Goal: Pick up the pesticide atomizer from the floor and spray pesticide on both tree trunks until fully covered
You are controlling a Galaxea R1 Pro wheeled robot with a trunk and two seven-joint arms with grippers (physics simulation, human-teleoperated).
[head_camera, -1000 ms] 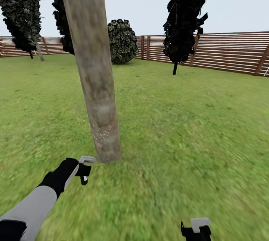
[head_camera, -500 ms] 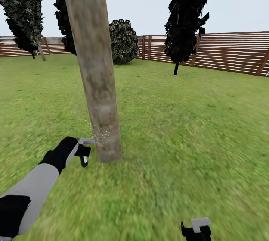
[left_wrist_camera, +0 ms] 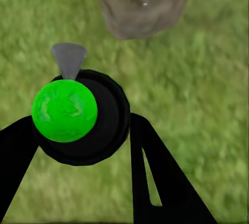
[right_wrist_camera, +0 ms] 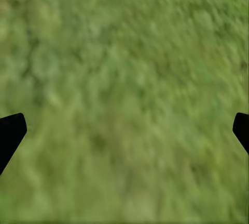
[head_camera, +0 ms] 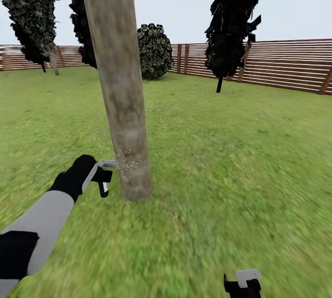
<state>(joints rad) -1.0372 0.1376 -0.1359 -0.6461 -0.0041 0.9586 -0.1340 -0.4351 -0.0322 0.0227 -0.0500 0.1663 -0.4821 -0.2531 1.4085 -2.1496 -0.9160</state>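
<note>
Left tool [head_camera: 105,179] clamped on pesticide atomizer [left_wrist_camera: 78,115], nozzle near tree trunk [head_camera: 121,81]; white droplets speckle base only. Upper trunk, second tree left. Right tool [right_wrist_camera: 124,130] apart, idle.

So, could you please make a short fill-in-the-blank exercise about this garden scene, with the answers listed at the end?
1. The left gripper is closed around the pesticide ____.
2. White speckles of spray dot the lower part of the tree ____.
3. The right gripper hangs open over the ____.
4. Behind the round shrub runs a slatted wooden ____.

Missing words: atomizer; trunk; grass; fence.
</note>
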